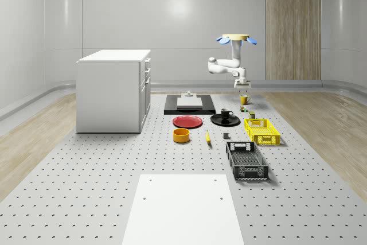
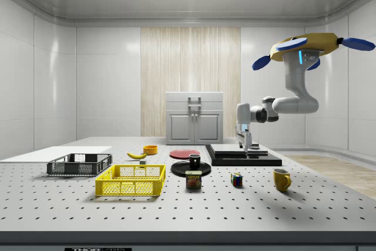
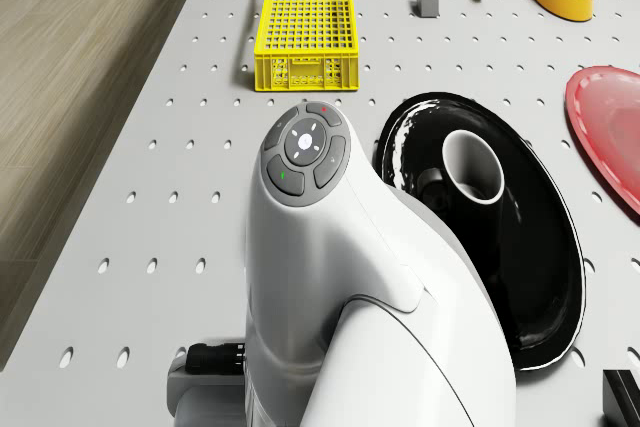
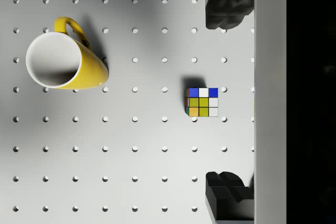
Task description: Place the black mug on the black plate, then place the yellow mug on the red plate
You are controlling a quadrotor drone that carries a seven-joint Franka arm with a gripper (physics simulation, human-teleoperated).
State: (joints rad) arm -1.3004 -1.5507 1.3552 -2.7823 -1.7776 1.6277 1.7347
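The black mug [image 1: 227, 113] stands upright on the black plate [image 1: 218, 122]; both also show in the drone view, mug [image 3: 470, 167] on plate [image 3: 540, 277]. The red plate [image 1: 187, 121] lies bare to the whole-scene view's left of them. Behind the black plate the yellow mug [image 1: 245, 99] stands on the table. My drone [image 1: 235, 39] hovers high above that spot, arm bent downward. My gripper [image 1: 241, 86] hangs open a little above the table. In the wrist view its fingers [image 4: 228, 6] straddle a colour cube [image 4: 202, 102], with the yellow mug [image 4: 63, 61] off to one side.
A yellow crate [image 1: 261, 131] and black crate [image 1: 246, 159] sit on the whole-scene view's right, with an orange bowl [image 1: 181, 135] and banana [image 1: 207, 136] nearer the middle. Behind are a black platform [image 1: 189, 104] and white cabinet [image 1: 113, 90]. A tin [image 2: 193, 179] stands near the cube.
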